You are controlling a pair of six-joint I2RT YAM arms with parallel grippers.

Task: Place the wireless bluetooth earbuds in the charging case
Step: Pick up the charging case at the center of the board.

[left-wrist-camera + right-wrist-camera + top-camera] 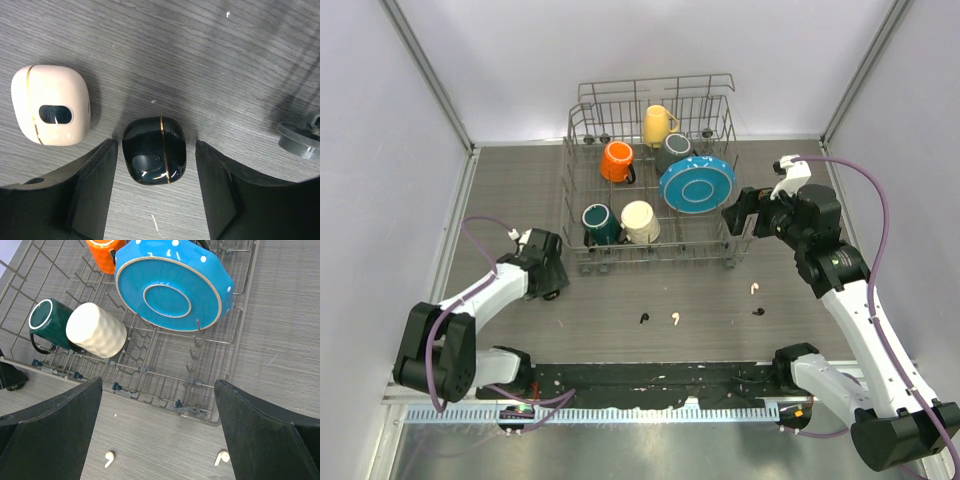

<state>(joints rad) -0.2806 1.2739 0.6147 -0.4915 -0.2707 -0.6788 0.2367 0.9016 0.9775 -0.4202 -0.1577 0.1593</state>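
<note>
The left gripper (156, 145) has its jaws apart. They are let go and pinch nothing. A black charging case (154, 154) sits on the table (500, 200) between the two fingers (95, 180), with a bit of bare table showing on each side of it. This gripper is low over the table, just off the front left corner of the dish rack (582, 150).

A white charging case (50, 105) lies just beside the black one, farther from the rack. Both cases look closed. Each is a round lump with a thin gold line around it. The black case's line runs the same way as the fingers. The white case is turned a little, and its line slants. A grey foot of the rack (299, 136) stands near, on the other side.

The rack holds an orange mug (617, 160), a green mug (599, 224), a cream mug (640, 222), a yellow mug (658, 124), a grey mug (672, 150) and a blue plate (697, 183).

The earbuds lie on the bare table in front of the rack, well apart from the cases. A black earbud (642, 319) and a white earbud (675, 318) lie in front of the rack's middle. Another white earbud (754, 288) and another black earbud (758, 312) lie in front of its right corner. Both white ones have their stems slanting away from the rack. The black ones are too small to tell.

The right gripper (158, 390) hangs above the rack's front right corner, jaws spread wide and empty.
</note>
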